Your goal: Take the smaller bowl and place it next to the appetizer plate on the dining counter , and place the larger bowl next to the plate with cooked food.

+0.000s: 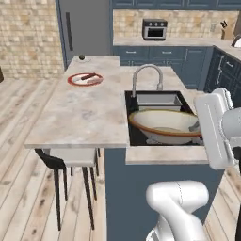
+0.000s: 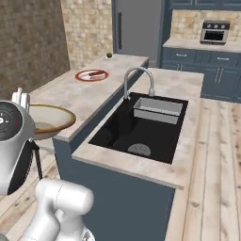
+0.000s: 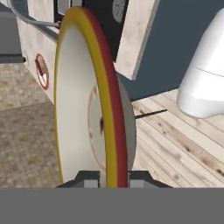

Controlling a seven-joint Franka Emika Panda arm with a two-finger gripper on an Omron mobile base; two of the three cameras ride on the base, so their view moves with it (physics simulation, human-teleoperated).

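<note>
Holding the larger bowl [image 3: 87, 113] by its brown-orange rim, the jaws pinch it from both sides, seen edge-on in the hand view. From the left base view, the dining bench [image 1: 80, 115] carries the plate with cooked food [image 1: 85, 79] toward its far end; the bowl [image 1: 164, 126] hangs short of the black sink [image 1: 155, 101], clear of the faucet [image 1: 147, 77].
</note>
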